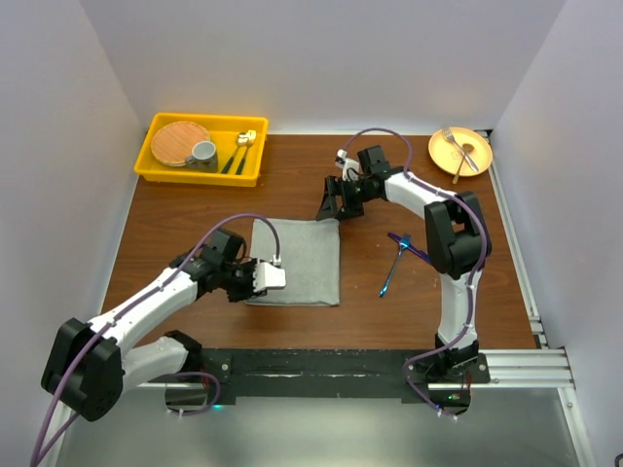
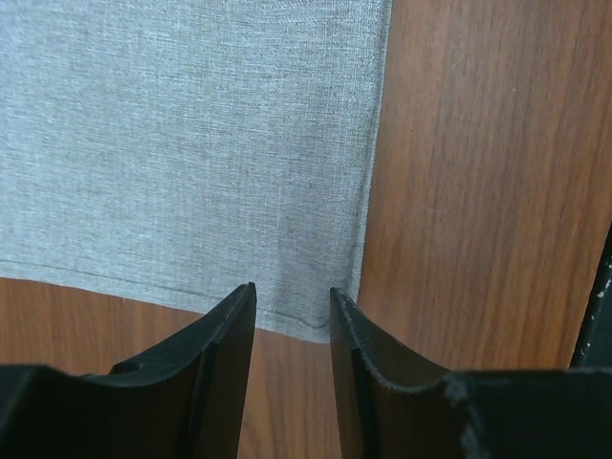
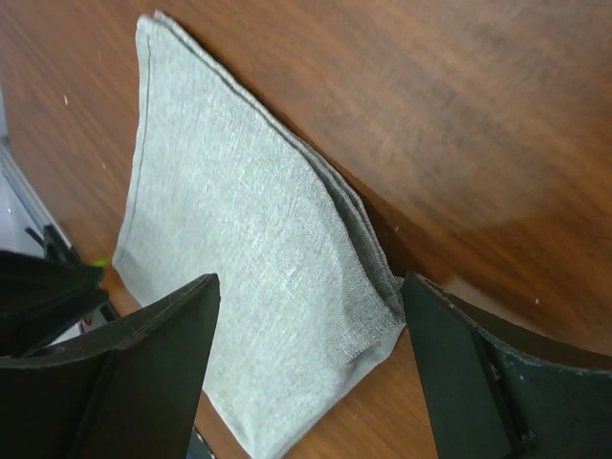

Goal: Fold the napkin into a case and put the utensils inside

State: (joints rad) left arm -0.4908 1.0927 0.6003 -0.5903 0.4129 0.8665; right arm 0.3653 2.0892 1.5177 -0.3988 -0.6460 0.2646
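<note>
Napkin [image 1: 300, 261] lies folded flat on the table [image 1: 195, 224], blue utensils [image 1: 392, 270] to its right. My left pincer [image 2: 292, 296]: narrow gap, empty, at the near-left corner to catch the hem. My right pincer [image 3: 308, 287]: wide, empty, straddling the far-right corner for the next fold, I judge.

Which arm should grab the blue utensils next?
Probably the right one. The utensils lie on its side of the napkin, and the right gripper is open; the left gripper sits across the cloth.
</note>
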